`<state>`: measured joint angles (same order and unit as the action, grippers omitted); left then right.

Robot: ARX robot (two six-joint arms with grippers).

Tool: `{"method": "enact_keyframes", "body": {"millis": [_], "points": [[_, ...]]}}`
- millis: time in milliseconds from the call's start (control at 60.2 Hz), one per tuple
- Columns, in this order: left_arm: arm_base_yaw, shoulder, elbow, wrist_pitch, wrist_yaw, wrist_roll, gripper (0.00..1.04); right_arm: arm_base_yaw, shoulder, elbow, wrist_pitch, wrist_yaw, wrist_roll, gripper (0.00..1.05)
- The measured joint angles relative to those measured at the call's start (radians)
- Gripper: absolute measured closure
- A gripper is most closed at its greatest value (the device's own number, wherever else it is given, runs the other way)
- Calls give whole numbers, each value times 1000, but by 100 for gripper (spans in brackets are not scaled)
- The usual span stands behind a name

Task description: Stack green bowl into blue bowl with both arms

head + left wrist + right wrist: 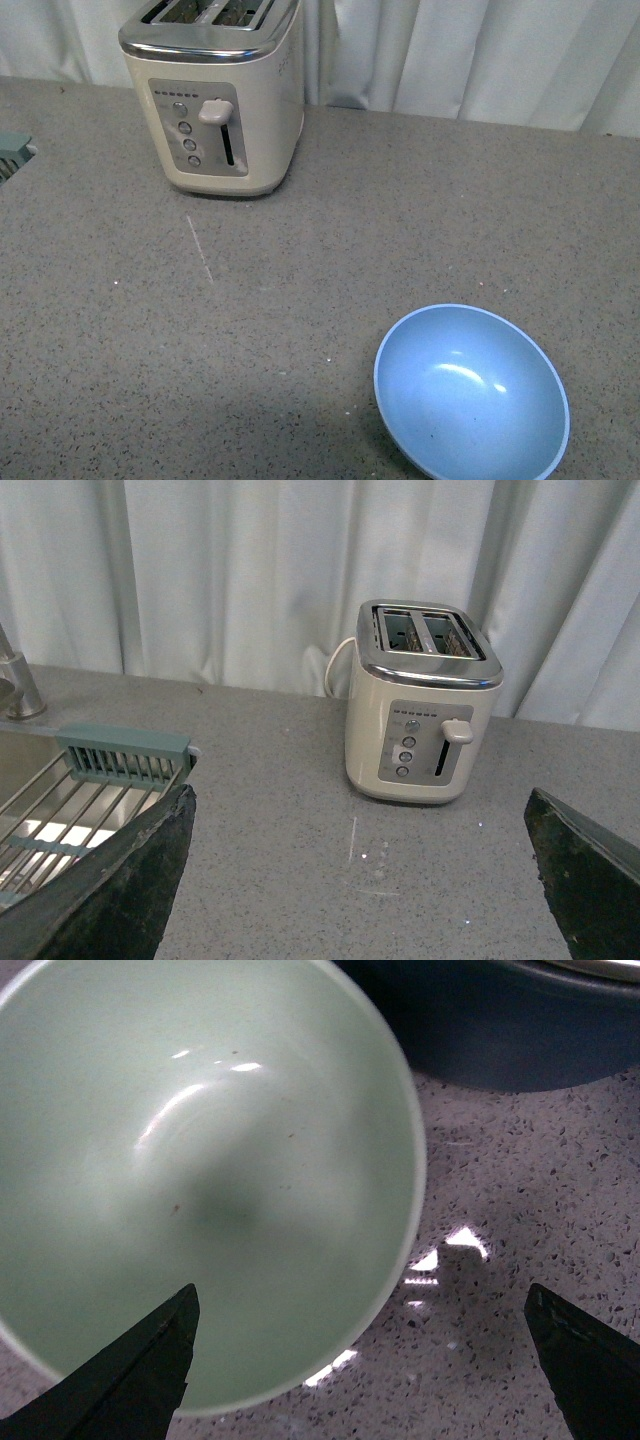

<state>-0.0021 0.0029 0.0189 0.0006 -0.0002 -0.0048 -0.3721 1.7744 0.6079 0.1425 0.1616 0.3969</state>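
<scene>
Both bowls are empty. The blue bowl (470,395) sits on the counter (300,300). The green bowl (200,1170) has its rim between the spread fingers of the right gripper (360,1300). The left gripper (360,800) is spread too, holding nothing.

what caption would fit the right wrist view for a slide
Open right gripper poised over the rim of the empty green bowl on the speckled counter.

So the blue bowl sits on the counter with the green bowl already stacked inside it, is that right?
No. The blue bowl sits on the counter, but the front view shows it empty. The green bowl is not stacked in it yet: the right wrist view shows it by itself on the counter, under the open right gripper.
</scene>
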Motion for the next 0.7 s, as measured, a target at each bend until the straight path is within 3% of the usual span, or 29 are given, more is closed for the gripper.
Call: {"method": "enact_keyframes", "body": {"millis": [698], "points": [[0,0,0,0,0,0,6,-53,166,128,11,-5,54,9]]}}
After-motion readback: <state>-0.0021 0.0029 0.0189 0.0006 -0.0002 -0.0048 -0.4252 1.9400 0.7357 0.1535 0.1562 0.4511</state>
